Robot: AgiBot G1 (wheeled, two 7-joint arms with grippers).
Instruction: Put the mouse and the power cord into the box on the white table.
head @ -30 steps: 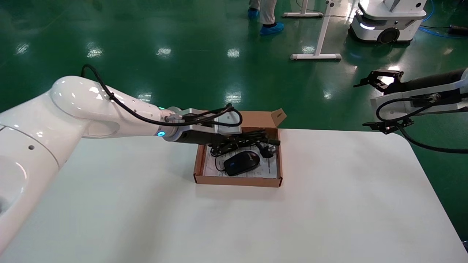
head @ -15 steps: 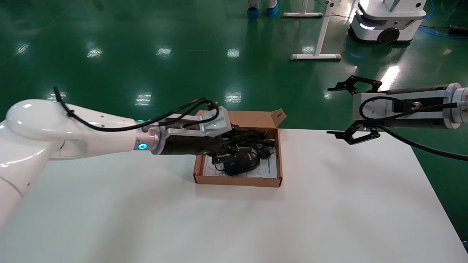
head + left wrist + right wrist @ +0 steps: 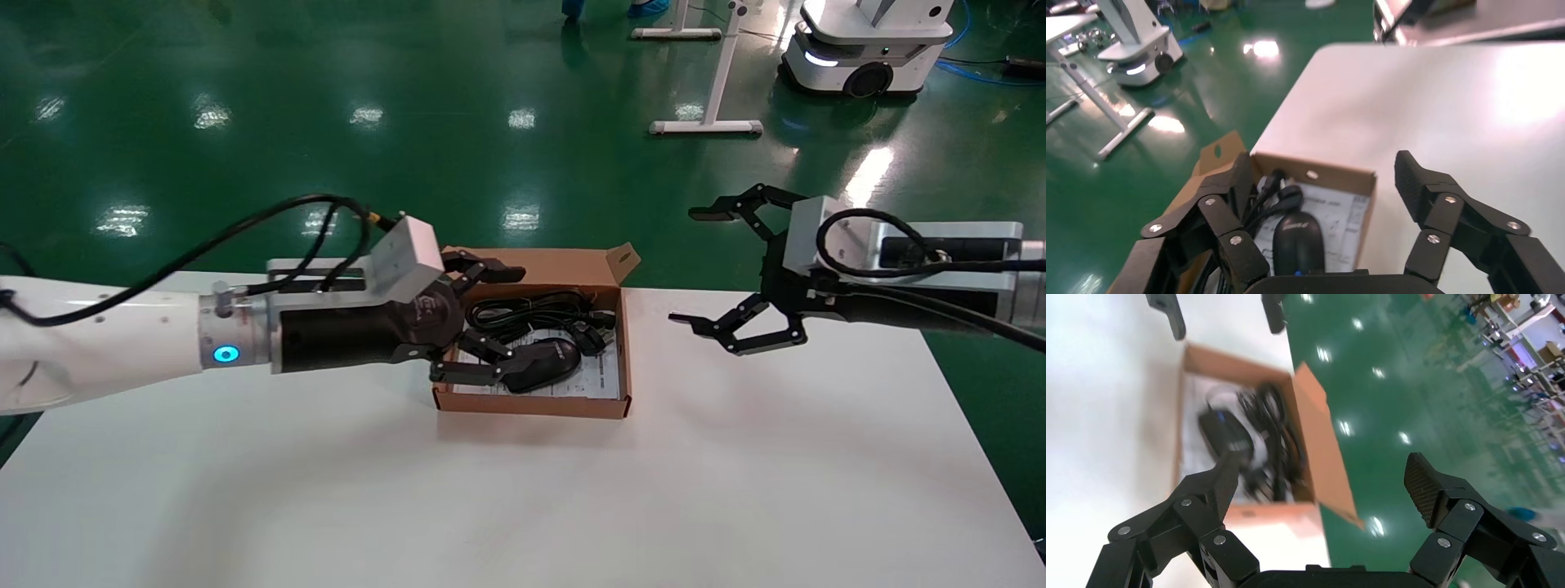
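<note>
The brown box (image 3: 531, 405) sits open at the far edge of the white table (image 3: 523, 506), its flap (image 3: 572, 265) folded back. Inside lie the black mouse (image 3: 546, 363) and, behind it, the coiled power cord (image 3: 531, 313). My left gripper (image 3: 502, 322) hovers open at the box's left end, holding nothing. The left wrist view looks between the left gripper's (image 3: 1322, 165) spread fingers at the mouse (image 3: 1297, 236), the cord (image 3: 1272, 187) and the box wall (image 3: 1315, 174). My right gripper (image 3: 693, 267) is open in the air to the right of the box. The right wrist view shows the box flap (image 3: 1321, 447) beyond the right gripper (image 3: 1324, 462).
Green floor lies beyond the table's far edge. A white mobile robot base (image 3: 866, 49) and a white stand foot (image 3: 707, 126) are far back right. The tabletop (image 3: 1444, 110) stretches bare in front of and right of the box.
My left gripper has pulled back leftward out of the box and opened wide. My right arm has swung left toward the box, still open.
</note>
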